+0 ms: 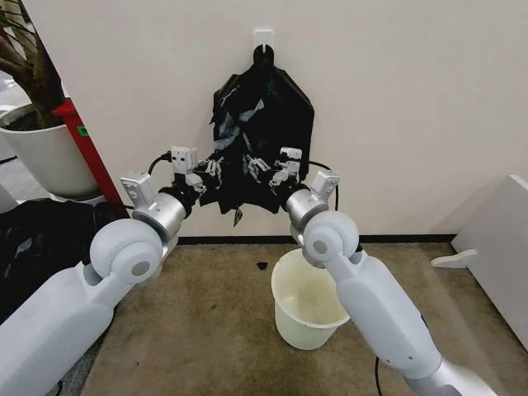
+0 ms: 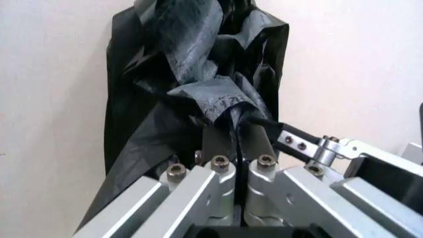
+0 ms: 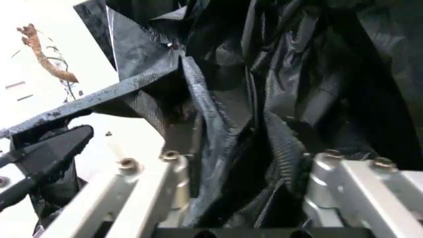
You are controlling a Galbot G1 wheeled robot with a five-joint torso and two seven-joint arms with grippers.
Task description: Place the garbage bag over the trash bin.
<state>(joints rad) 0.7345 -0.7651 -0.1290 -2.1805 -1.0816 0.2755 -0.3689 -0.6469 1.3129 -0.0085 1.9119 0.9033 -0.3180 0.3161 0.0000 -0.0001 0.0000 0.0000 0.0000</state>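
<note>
Cream wall, dark skirting, brown carpeted floor; setting for one bagging job, not yet past its first stage.

Hook (image 1: 263,37): white, fixed high on the wall. Carries the bag by its top, so the bag hangs at arm height and its lower edges fall free for taking.

Bag (image 1: 262,124): thin glossy black plastic, crumpled, hanging flat to the wall, directly above and behind the bin. Not yet off the hook, judging by the taut top.

Bin (image 1: 307,301): cream-white, round, tapered, upright on the floor below the bag, mouth open and unlined. It stands just beside the right forearm, near enough that a freed bag could come straight down to it.

Left gripper (image 1: 211,171): raised to the bag's lower left part. The left wrist view shows its fingers (image 2: 221,141) pressed together with a fold of bag pinched between them, so clenched on the plastic.

Right gripper (image 1: 264,167): raised to the lower right part, level with the other and just beside it. The right wrist view shows its fingers (image 3: 185,144) standing apart with bag film bunched in the gap; released, not yet gripping.

Judgement: two holds set side by side on the lower edge suit pulling the mouth open; only one hold is made.

Plant pot (image 1: 45,148): larger, white, far left. Not part of the job.
</note>
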